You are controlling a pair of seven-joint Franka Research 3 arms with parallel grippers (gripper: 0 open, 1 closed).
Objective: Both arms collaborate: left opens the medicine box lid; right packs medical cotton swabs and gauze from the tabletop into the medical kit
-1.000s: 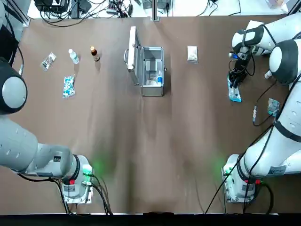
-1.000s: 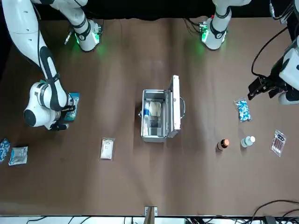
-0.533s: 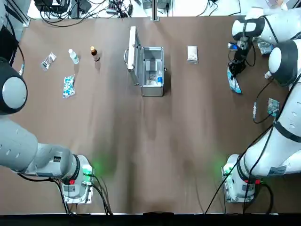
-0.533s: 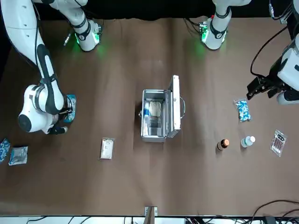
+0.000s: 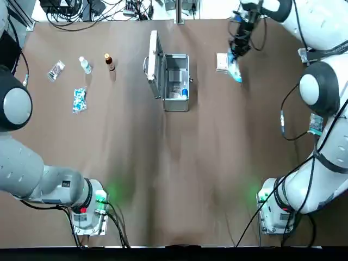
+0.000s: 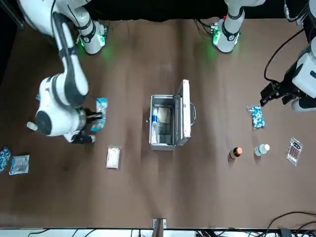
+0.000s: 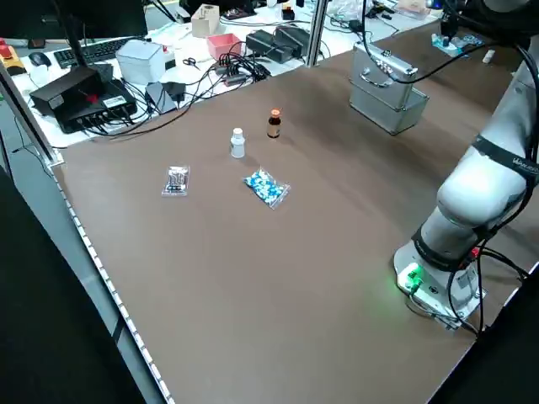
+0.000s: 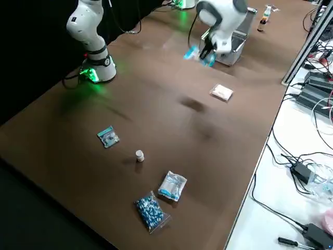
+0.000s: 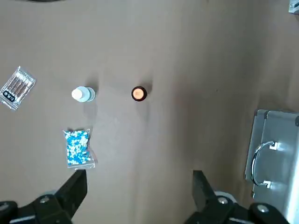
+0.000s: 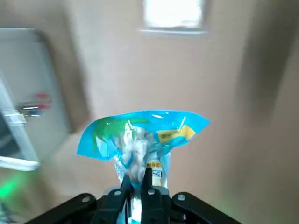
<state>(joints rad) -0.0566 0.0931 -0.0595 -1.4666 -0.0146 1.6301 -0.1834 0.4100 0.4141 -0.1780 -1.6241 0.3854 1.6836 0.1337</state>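
One blue packet of swabs [image 10: 140, 140] is pinched in the nearly closed jaws of the right gripper [image 10: 138, 182], held above the desk [image 5: 163, 179] on the right of the kit [image 5: 175, 81]. The right arm [image 6: 71, 81] reaches outward, bent at its joints, with its gripper tilted. The gauze [image 6: 113, 157] lies flat on the desk, also right of the kit. The lid [image 5: 155, 62] stands open along the kit's left side. Well apart to the kit's left, the left gripper [image 9: 135, 182] hangs over the desk, jaws wide apart and holding nothing; near it lie a speckled packet [image 9: 78, 148] and two upright bottles [image 7: 237, 143].
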